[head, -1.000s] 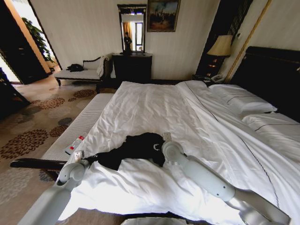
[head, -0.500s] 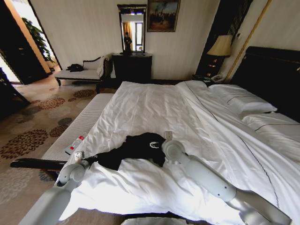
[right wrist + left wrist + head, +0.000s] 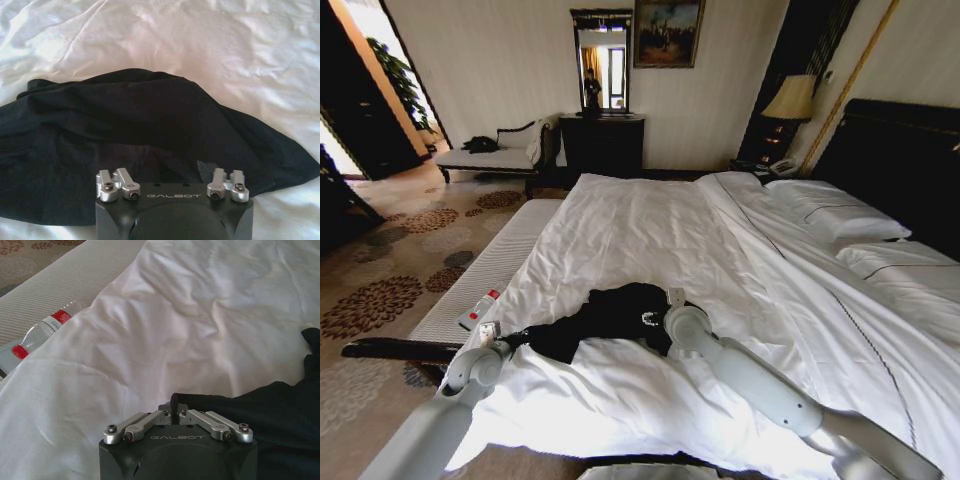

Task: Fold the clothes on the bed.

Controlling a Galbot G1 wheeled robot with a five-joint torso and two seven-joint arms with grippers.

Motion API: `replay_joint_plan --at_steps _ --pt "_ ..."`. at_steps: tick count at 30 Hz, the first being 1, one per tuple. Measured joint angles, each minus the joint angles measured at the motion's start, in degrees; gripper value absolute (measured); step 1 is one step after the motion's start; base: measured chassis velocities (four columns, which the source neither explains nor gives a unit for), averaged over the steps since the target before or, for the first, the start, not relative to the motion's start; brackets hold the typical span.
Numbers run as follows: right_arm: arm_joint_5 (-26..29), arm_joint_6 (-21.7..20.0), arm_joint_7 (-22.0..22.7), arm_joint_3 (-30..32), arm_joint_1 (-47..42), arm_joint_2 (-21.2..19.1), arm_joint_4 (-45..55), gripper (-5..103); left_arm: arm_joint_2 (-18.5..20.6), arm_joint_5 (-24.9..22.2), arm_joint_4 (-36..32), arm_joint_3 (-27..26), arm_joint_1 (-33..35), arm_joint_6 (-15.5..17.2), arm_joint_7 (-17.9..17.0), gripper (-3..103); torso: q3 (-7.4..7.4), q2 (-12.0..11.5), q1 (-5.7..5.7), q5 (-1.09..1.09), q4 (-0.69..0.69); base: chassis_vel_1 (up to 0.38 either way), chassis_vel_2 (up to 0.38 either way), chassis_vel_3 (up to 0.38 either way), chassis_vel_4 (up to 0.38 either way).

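Gripping a pinch of black cloth, the left gripper [image 3: 174, 410] sits at the near left corner of the T-shirt [image 3: 605, 318], its linkage drawn together with the fabric running out from between the tips. In the right wrist view the right gripper [image 3: 169, 172] has its linkage spread wide and its tips sunk into the dark cloth; whether they are actually holding a fold I cannot tell. In the head view that gripper [image 3: 665, 312] rests at the shirt's right edge.

The shirt lies bunched in a dark heap on the white duvet of the bed [image 3: 650, 230], near the foot and toward the left side. A small red-and-white object [image 3: 478, 309] lies just beyond the duvet's edge on the striped bench, apart from the shirt.

Judging by the crumpled heap, the task looks to be at an early stage: taking hold of two edges so the garment can be spread. The next move would call for both grips to be firm, then drawing the cloth flat without dragging the duvet.
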Motion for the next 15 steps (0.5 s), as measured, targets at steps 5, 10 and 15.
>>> replay_joint_plan --at_steps 5,10,15 --pt "-0.26 0.34 -0.34 -0.35 0.2 0.19 -0.09 54 0.22 0.0 0.38 0.06 -0.26 -0.12 0.13 2 0.0 0.0 0.0 0.0 0.0 0.0 0.0 0.0 0.0" --pt "-1.27 1.65 -1.77 -0.42 0.13 0.19 -0.11 33 0.42 -0.05 0.72 0.23 -0.76 -0.22 0.21 2 0.0 0.0 0.0 0.0 0.0 0.0 0.0 0.0 0.0" --pt "-2.11 2.67 -2.86 0.18 -0.83 -0.16 0.62 16 0.44 -0.28 0.74 0.37 -1.42 -0.68 0.21 2 0.0 0.0 0.0 0.0 0.0 0.0 0.0 0.0 0.0"
